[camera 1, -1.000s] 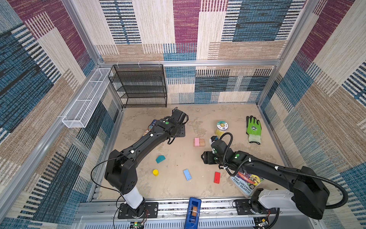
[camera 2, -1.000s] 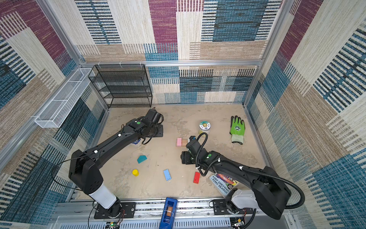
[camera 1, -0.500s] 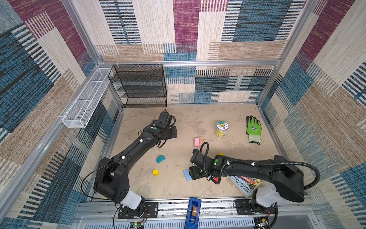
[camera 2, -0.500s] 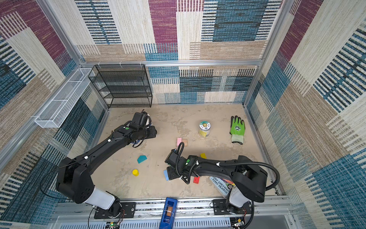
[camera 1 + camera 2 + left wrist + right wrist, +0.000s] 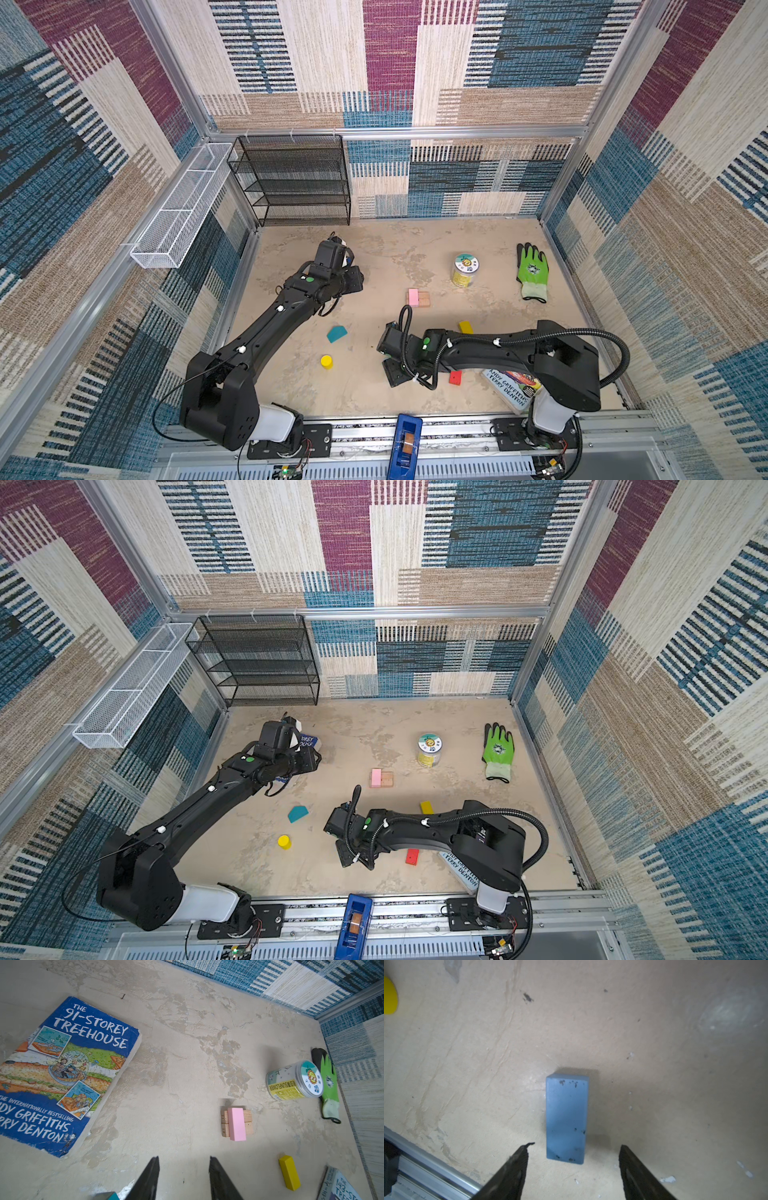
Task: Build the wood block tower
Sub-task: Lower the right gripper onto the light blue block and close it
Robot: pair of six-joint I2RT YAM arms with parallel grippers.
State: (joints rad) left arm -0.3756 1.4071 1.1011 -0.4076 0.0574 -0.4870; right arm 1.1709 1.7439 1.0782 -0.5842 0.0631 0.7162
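Observation:
A pink block (image 5: 413,297) lies across two plain wood blocks (image 5: 248,1119) in mid-floor. In both top views a yellow slab (image 5: 465,327), a red block (image 5: 412,856), a teal house piece (image 5: 336,333) and a yellow cylinder (image 5: 326,361) lie loose. My right gripper (image 5: 575,1145) is open low over the floor, and the near end of the light blue block (image 5: 566,1119) lies between its fingertips with gaps on both sides. The right arm hides that block in both top views. My left gripper (image 5: 184,1158) is open and empty, well short of the pink block (image 5: 236,1124).
A blue paperback (image 5: 62,1076) lies under the left arm and a second book (image 5: 511,386) at the front right. A yellow jar (image 5: 464,270) and a green glove (image 5: 532,272) sit at the back right. A black mesh rack (image 5: 295,183) stands at the back. The front rail (image 5: 425,1167) is close.
My right arm has swung from beside the pink stack toward the front and now stands over the light blue block. The left arm has pulled back to the left.

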